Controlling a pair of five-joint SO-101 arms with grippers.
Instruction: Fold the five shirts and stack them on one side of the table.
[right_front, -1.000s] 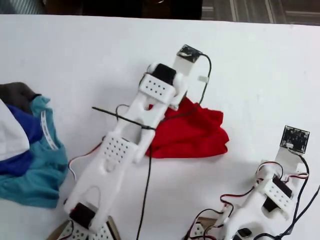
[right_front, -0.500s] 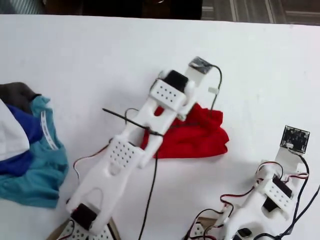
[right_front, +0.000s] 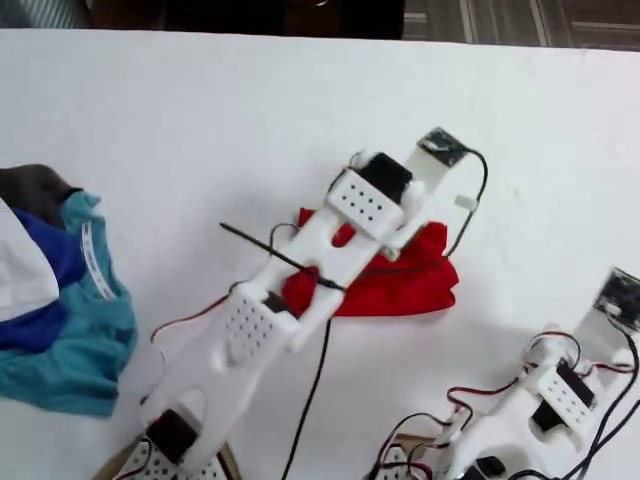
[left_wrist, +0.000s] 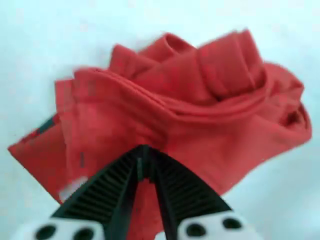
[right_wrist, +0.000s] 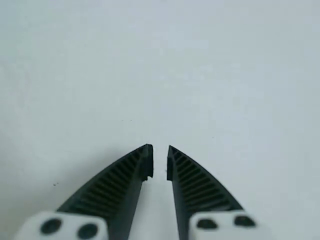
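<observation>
White table (right_front: 150, 100) lies bare around the crumpled red shirt (left_wrist: 200, 100) near its middle, well apart from the heap of shirts (right_front: 70, 330) at one edge. My left hand (left_wrist: 143, 152) is over the red shirt, fingers pressed together with the tips in the air above the cloth. No fold is nipped between them. My right hand (right_wrist: 160, 155) hangs over bare table, empty, with a thin slit between its fingers. To fold well I should first spread this shirt flat, taking an edge in each hand rather than the bunched middle.
</observation>
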